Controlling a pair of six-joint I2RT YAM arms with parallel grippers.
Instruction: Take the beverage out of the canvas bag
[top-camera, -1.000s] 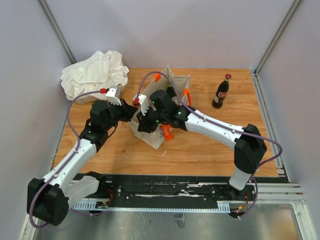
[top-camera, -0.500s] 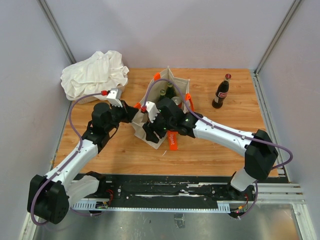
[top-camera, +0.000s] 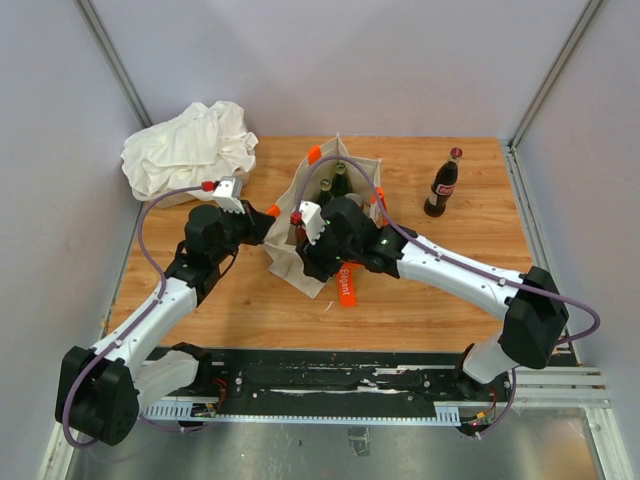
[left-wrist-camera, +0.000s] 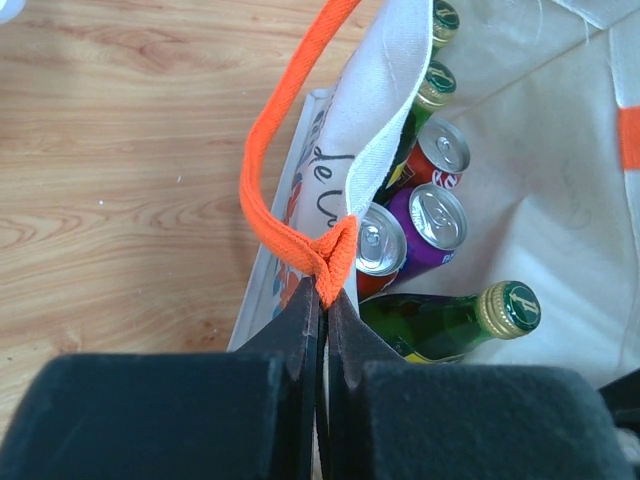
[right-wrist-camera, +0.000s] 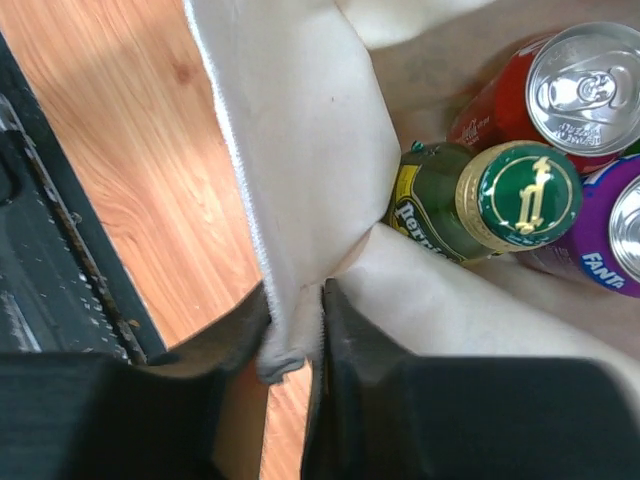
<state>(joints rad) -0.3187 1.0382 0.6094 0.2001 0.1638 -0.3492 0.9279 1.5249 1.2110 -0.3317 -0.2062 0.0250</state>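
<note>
The cream canvas bag (top-camera: 345, 170) stands mid-table with its mouth open. My left gripper (top-camera: 264, 214) (left-wrist-camera: 324, 290) is shut on its orange handle (left-wrist-camera: 262, 170), holding the left wall up. My right gripper (top-camera: 303, 265) (right-wrist-camera: 298, 300) is shut on the bag's near fabric rim (right-wrist-camera: 290, 150). Inside lie several beverages: a green bottle (right-wrist-camera: 470, 205) (left-wrist-camera: 450, 320) closest to the right fingers, a purple can (left-wrist-camera: 432, 225) (right-wrist-camera: 610, 240), red cans (left-wrist-camera: 442, 158) (right-wrist-camera: 575, 90) and more green bottles (left-wrist-camera: 435, 90).
A dark cola bottle (top-camera: 441, 185) stands on the wooden table (top-camera: 422, 300) to the right of the bag. A white cloth heap (top-camera: 190, 145) lies at the back left. The bag's orange strap tag (top-camera: 345, 283) hangs over the front. Grey walls enclose the table.
My right gripper moved right along the bag's near rim, opened, then closed on the fabric. The orange tag flopped out front. The left gripper kept the handle.
</note>
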